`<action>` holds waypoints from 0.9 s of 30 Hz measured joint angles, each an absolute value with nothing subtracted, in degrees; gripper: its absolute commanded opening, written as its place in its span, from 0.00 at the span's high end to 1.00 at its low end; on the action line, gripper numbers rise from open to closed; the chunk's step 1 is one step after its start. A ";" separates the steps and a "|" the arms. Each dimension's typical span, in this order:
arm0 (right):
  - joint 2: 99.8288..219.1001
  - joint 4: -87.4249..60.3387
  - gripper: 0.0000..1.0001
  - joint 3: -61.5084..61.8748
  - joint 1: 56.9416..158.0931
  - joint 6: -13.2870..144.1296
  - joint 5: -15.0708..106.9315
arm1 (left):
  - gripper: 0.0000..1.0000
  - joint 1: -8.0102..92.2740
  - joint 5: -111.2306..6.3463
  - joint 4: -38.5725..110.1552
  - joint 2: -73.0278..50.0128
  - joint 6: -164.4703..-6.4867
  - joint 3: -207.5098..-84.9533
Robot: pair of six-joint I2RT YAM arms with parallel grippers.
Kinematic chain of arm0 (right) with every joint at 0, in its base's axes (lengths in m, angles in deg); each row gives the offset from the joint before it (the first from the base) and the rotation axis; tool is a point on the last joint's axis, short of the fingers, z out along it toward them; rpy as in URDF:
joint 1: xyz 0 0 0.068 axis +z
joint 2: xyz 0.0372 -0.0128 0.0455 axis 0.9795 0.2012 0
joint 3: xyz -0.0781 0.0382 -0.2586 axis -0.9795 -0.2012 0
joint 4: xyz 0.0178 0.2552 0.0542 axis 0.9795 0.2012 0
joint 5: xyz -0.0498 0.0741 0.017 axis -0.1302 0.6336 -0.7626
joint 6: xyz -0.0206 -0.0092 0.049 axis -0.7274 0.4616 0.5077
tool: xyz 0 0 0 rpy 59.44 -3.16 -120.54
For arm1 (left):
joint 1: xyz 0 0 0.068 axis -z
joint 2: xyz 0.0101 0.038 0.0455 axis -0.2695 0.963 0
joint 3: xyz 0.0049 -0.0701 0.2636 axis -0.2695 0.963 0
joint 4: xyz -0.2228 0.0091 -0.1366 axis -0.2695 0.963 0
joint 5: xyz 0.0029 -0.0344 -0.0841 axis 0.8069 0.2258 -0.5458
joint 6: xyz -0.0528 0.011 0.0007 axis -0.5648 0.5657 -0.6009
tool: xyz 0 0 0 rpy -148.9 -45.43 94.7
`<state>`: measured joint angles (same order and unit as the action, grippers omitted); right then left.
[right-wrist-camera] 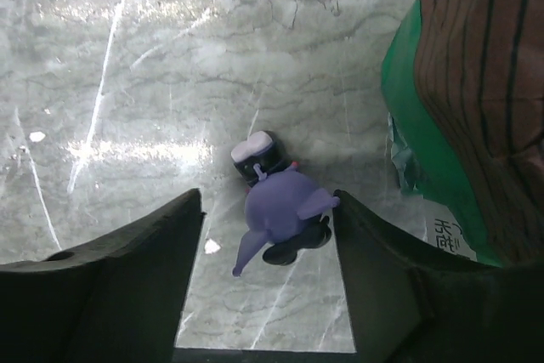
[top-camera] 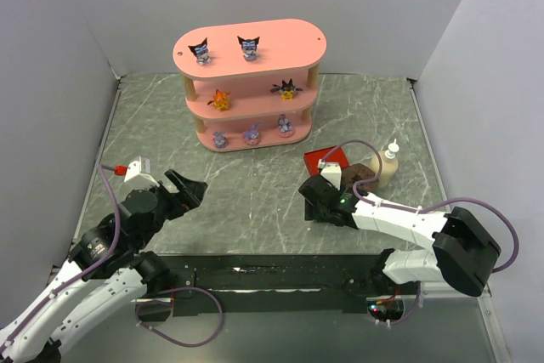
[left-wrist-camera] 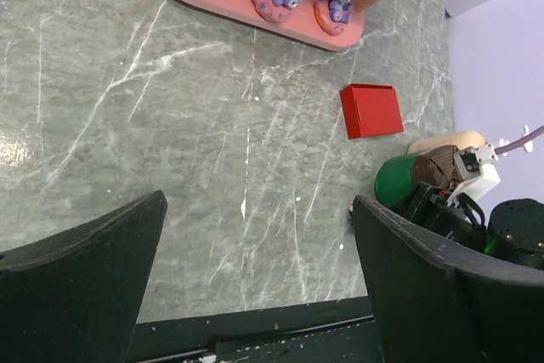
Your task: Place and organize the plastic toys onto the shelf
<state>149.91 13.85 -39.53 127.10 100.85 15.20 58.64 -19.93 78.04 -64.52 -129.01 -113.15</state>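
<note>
Seven plastic toys (top-camera: 252,133) are set on the shelf (top-camera: 280,40), while the eighth (right-wrist-camera: 280,218) is left on the tabletop (top-camera: 255,184) well in front of the shelf, straddled but not gripped by the parted right claw (right-wrist-camera: 265,210); the left claw (left-wrist-camera: 257,203) is held wide and empty.

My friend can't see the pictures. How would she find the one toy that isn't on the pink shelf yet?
Start at the pink shelf, then come forward to the green cylinder on the right. Beside it, between the right gripper's open fingers, lies a small purple toy with a dark head. It is the only toy on the table.
</note>
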 measured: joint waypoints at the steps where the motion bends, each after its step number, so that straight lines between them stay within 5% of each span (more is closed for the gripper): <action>1: 149.91 13.76 0.43 -39.53 127.08 100.71 15.18 | 0.04 58.64 -19.95 78.04 -64.46 -129.01 -113.15; 10: 149.93 13.76 0.62 -39.53 126.77 101.04 15.15 | 0.03 58.64 -19.93 78.04 -64.43 -129.01 -113.15; 15: 149.89 13.67 0.99 -39.44 126.73 101.41 15.13 | 0.04 58.64 -19.95 78.04 -64.43 -129.01 -113.15; 27: 152.66 16.32 1.00 -35.03 126.33 101.94 14.39 | 0.04 58.64 -19.93 78.04 -64.46 -129.03 -113.15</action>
